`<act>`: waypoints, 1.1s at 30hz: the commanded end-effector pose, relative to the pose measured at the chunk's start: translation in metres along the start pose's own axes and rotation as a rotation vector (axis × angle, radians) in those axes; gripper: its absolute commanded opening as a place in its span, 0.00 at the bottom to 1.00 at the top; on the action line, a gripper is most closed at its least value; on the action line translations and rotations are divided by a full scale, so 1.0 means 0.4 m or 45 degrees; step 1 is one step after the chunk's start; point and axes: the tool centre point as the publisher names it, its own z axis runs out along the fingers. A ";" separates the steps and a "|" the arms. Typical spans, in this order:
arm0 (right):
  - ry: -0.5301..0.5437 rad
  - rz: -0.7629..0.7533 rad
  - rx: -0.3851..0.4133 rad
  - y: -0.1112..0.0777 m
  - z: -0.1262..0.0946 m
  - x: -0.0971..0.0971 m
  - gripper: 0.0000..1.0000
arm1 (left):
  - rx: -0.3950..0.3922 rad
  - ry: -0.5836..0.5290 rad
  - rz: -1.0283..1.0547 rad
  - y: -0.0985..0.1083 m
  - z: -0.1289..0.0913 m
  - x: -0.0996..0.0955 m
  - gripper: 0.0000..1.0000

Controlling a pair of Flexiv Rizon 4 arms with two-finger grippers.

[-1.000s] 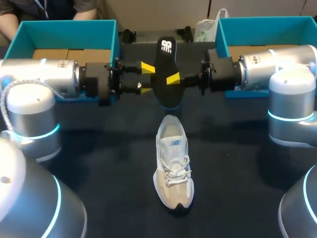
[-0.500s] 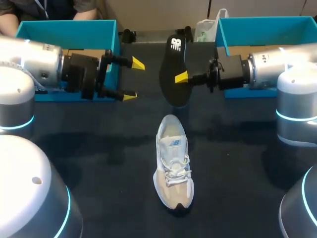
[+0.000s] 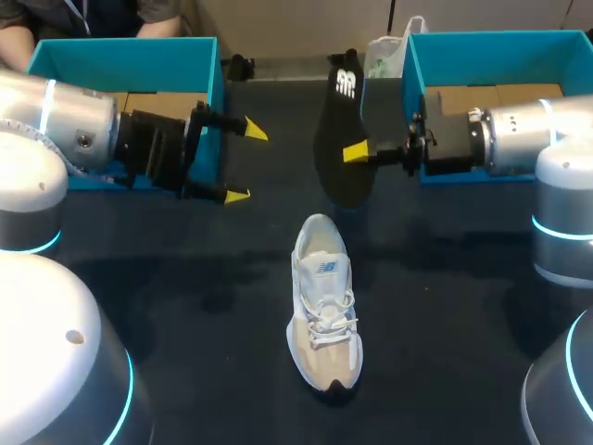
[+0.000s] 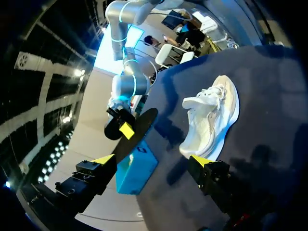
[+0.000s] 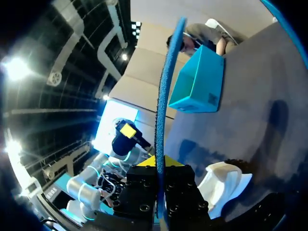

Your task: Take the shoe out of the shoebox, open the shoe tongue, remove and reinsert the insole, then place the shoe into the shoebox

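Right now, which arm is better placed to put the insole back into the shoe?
Probably right: the right gripper is shut on the insole, just beyond the shoe. The left gripper is open and empty, off to the side.

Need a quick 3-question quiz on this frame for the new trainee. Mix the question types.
1. True or false: the left gripper is open and touches nothing.
2. How is the shoe placed? A) held in the air B) standing on the table, touched by nothing C) tipped on its side
3. Which gripper is shut on the insole?

Key
1. True.
2. B.
3. The right gripper.
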 end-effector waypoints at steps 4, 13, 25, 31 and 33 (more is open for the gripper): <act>-0.041 -0.038 -0.011 -0.026 -0.011 -0.007 0.00 | -0.162 0.122 -0.432 -0.042 -0.037 0.053 1.00; -0.041 -0.038 -0.011 -0.026 -0.011 -0.007 0.00 | -0.162 0.122 -0.432 -0.042 -0.037 0.053 1.00; -0.008 -0.183 -0.142 -0.024 -0.007 -0.058 0.00 | -0.572 0.322 -0.992 -0.030 0.000 0.139 1.00; -0.008 -0.183 -0.142 -0.024 -0.007 -0.058 0.00 | -0.572 0.322 -0.992 -0.030 0.000 0.139 1.00; -0.008 -0.183 -0.142 -0.024 -0.007 -0.058 0.00 | -0.572 0.322 -0.992 -0.030 0.000 0.139 1.00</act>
